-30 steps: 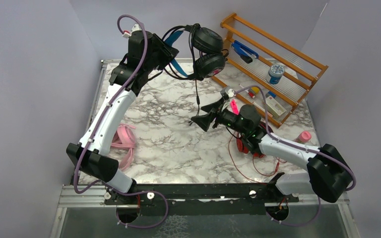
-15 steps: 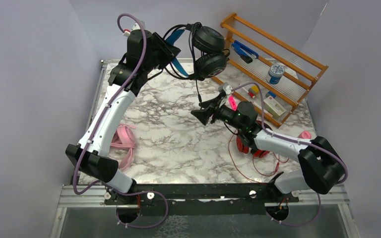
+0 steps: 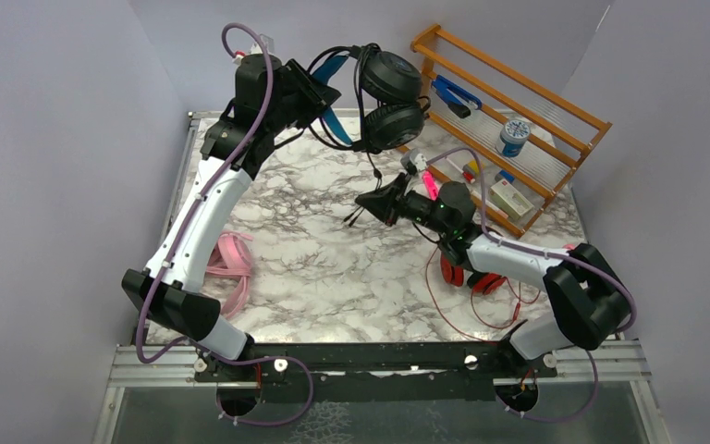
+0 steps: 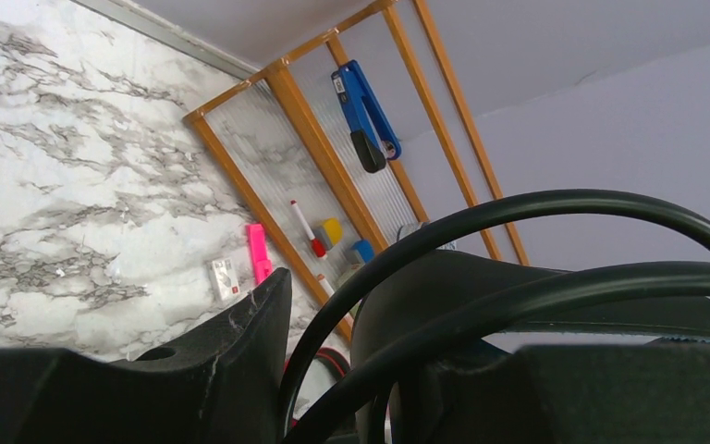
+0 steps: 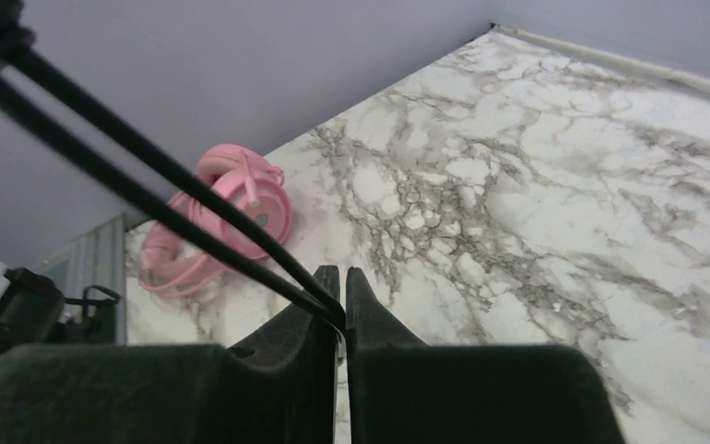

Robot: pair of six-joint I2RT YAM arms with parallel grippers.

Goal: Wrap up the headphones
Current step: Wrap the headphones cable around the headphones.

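Right claw (image 5: 343,282) has closed on thin black cable (image 3: 371,169) under blue-banded headphones (image 3: 390,97).

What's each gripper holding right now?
Left gripper: closed on the black headphones, holding them up.
Right gripper: closed on their cable.

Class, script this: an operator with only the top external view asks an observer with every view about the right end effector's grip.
Operator: Is the right end effector gripping the thin black cable hanging from the black over-ear headset with the blue headband?
Observer: Yes; the right wrist view shows its fingertips pinched on two strands.
Operator: What does the left wrist view add?
Observer: Black cable loops arching close over one finger of the left end effector.
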